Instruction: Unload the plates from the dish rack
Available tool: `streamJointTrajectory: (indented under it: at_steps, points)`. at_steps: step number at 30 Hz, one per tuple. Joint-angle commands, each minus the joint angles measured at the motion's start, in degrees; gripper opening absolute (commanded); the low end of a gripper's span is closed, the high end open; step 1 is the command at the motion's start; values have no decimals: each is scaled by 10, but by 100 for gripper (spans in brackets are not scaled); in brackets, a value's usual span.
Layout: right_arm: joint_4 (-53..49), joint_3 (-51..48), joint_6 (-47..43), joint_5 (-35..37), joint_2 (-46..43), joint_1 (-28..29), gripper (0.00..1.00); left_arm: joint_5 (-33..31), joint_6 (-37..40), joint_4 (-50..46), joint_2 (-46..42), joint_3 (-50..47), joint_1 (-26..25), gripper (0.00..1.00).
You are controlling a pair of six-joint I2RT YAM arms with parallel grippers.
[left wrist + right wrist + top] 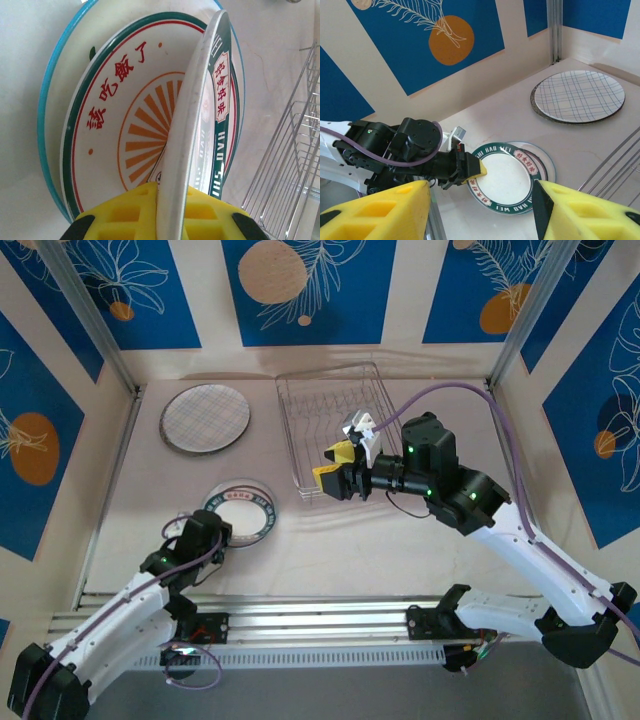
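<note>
Our left gripper (pixel 474 170) is pinching a green-rimmed plate (pixel 507 177) over the stack (pixel 100 140) (right gripper (pixel 338 475) part open); we are judging the dish rack (pixel 330 405) probably emptied.

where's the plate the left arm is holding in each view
Top external: the plate sits left of centre, in the lower half.
Left wrist: on edge, up the middle.
Right wrist: bottom centre.
Shared landmark: the rack, to its right in every view.
</note>
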Motion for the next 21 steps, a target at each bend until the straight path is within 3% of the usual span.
streamJointTrajectory:
  at_steps: [1,21]
  points:
    - [-5,8,8,-12,2,-3,57,-6,-6,14,5,-5,13,3]
    - [-56,28,52,-48,25,-20,57,35,-9,-5,5,-18,30,23]
